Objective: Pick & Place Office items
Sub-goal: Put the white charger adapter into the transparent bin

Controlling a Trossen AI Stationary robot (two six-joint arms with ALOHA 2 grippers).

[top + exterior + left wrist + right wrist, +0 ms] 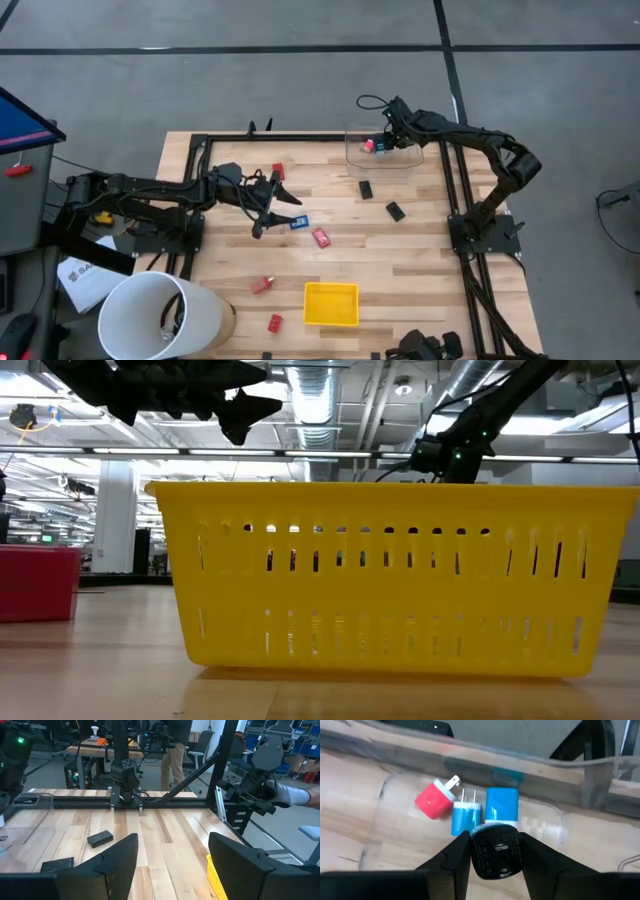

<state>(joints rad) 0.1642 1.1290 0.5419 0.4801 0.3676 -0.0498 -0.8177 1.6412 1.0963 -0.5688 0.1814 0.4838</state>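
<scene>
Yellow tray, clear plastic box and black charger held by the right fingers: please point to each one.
yellow tray (331, 304): high view, its floor.
clear plastic box (410, 157): high view, its near wall.
black charger (496, 850): right wrist view, its round face.

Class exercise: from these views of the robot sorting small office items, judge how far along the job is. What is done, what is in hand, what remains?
Done: a red plug adapter and two blue ones lie in the clear plastic box. In hand: the right gripper holds a black adapter above that box. Left: two black pieces, four red pieces and a blue piece lie on the wooden table. The left gripper hovers open beside the blue piece, empty.
</scene>
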